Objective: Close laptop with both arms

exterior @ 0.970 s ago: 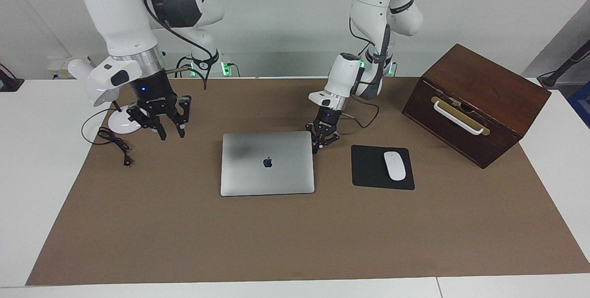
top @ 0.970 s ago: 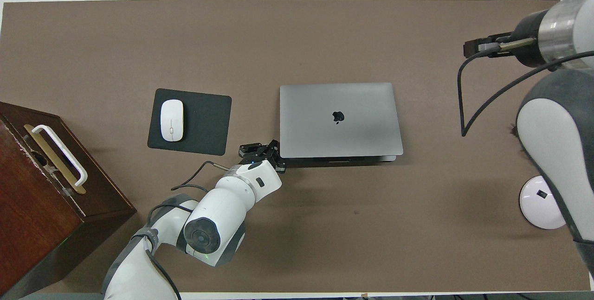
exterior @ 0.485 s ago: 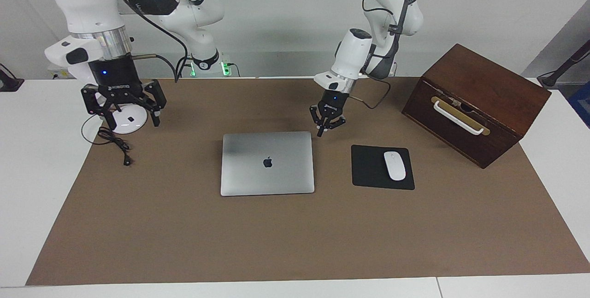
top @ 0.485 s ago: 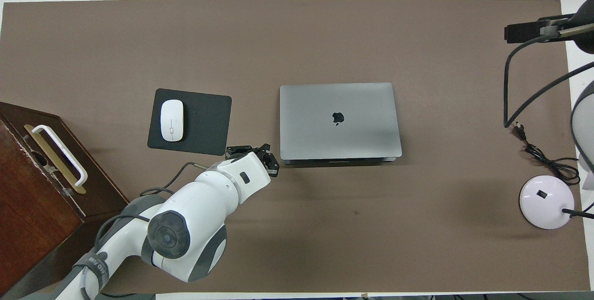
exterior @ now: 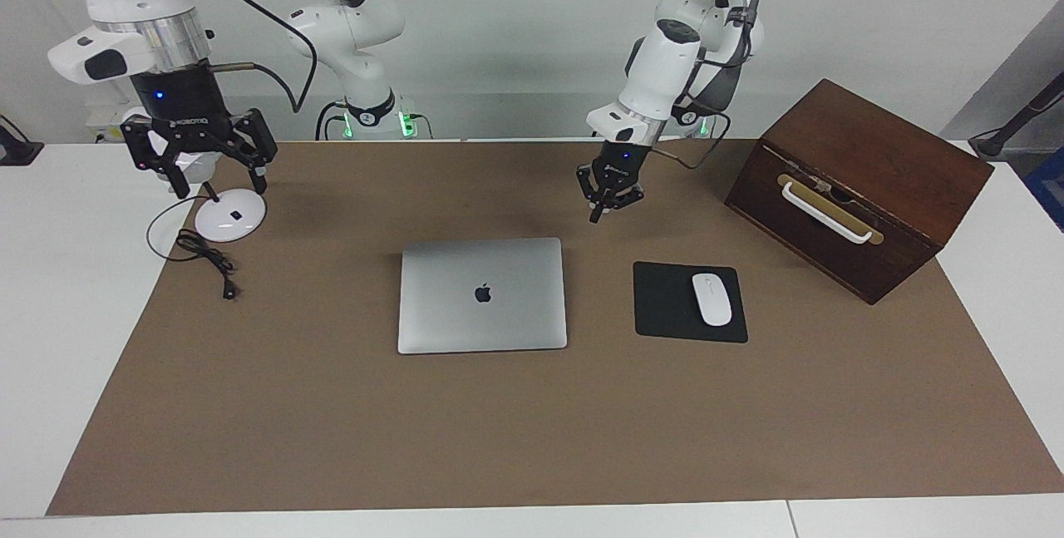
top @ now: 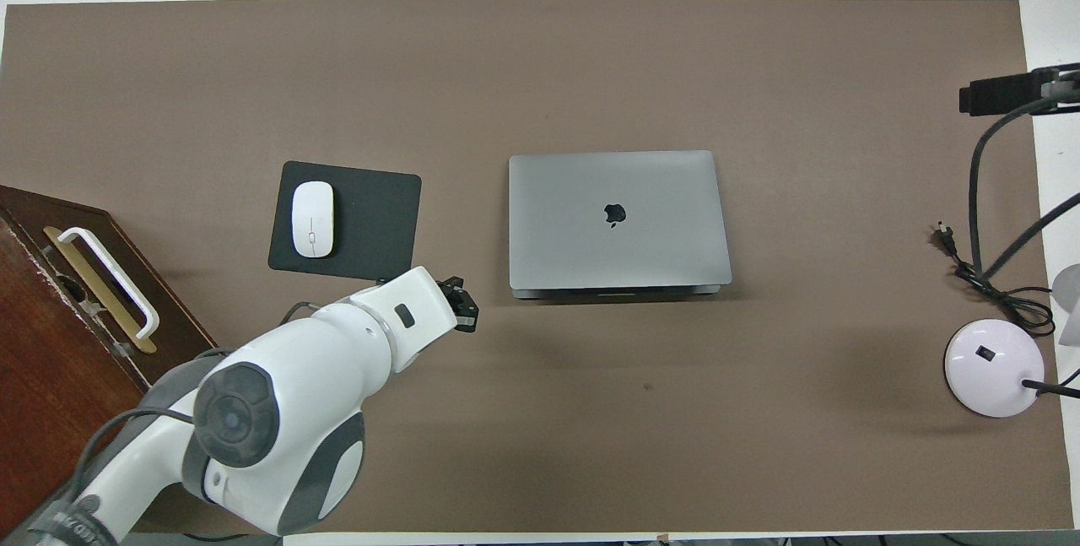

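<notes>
The silver-grey laptop (exterior: 482, 295) (top: 618, 218) lies flat in the middle of the brown mat, lid down, dark apple logo facing up. My left gripper (exterior: 596, 216) (top: 463, 310) hangs shut and holds nothing, up in the air over bare mat off the laptop's corner on the mousepad side. It touches nothing. My right gripper (exterior: 218, 185) is raised with its fingers spread open and nothing between them, over the mat's edge at the right arm's end of the table. In the overhead view only part of that gripper and its cable show.
A black mousepad (exterior: 669, 305) (top: 371, 225) with a white mouse (exterior: 711, 298) (top: 312, 218) lies beside the laptop. A dark wooden box (exterior: 856, 189) (top: 59, 360) with a white handle stands at the left arm's end. The lamp's black cord (exterior: 208, 259) (top: 991, 293) trails on the mat.
The left gripper has risen from the laptop's corner and drawn back toward its base. The right gripper has lifted, swung outward and opened wider. The laptop stays shut.
</notes>
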Controlling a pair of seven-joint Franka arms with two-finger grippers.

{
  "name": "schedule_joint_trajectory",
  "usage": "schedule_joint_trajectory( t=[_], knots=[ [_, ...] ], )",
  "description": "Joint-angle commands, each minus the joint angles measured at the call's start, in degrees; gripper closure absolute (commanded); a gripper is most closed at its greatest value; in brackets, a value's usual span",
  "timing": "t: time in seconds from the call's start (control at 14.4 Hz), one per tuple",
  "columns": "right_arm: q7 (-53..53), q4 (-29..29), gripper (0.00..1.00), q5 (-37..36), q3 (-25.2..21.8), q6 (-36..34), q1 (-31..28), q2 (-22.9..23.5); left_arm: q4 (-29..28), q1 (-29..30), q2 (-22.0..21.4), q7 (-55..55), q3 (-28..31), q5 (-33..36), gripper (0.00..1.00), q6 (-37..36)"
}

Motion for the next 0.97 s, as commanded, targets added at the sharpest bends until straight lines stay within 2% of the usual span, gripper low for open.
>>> schedule_joint_trajectory(
  t=[0.0,0.28,0.55,0.62,0.69,0.83,0.9],
  knots=[
    [2.31,-0.92,0.0,0.18,0.37,-6.04,-0.05,-2.76,5.07,3.41,-3.67,-0.3,-0.3,0.21,1.0,-13.22],
    [4.33,-2.84,0.0,0.18,0.1,-13.25,-0.14,-5.39,14.03,7.54,-3.85,0.14,-0.38,2.75,1.0,-27.21],
    [7.42,-6.36,0.0,-0.88,0.1,-13.44,-2.68,-7.42,21.07,12.29,-3.94,0.75,-0.39,4.78,1.0,-38.3],
    [7.33,-7.32,0.0,-0.88,1.23,-13.01,-5.65,-7.68,22.22,13.52,-4.02,1.28,-0.3,5.05,1.0,-40.06],
    [6.89,-7.85,0.0,-0.88,5.25,-12.65,-9.94,-7.69,23.36,15.36,-3.94,2.24,-0.3,5.14,1.0,-41.64],
    [6.8,-7.95,0.0,-0.88,17.62,-12.56,-22.66,-7.6,26.43,19.75,-3.5,4.88,-0.3,5.14,1.0,-45.76],
    [6.89,-7.95,0.0,-0.79,22.38,-12.56,-27.34,-7.6,28.01,22.12,-3.15,6.28,-0.3,5.14,1.0,-48.31]
  ],
)
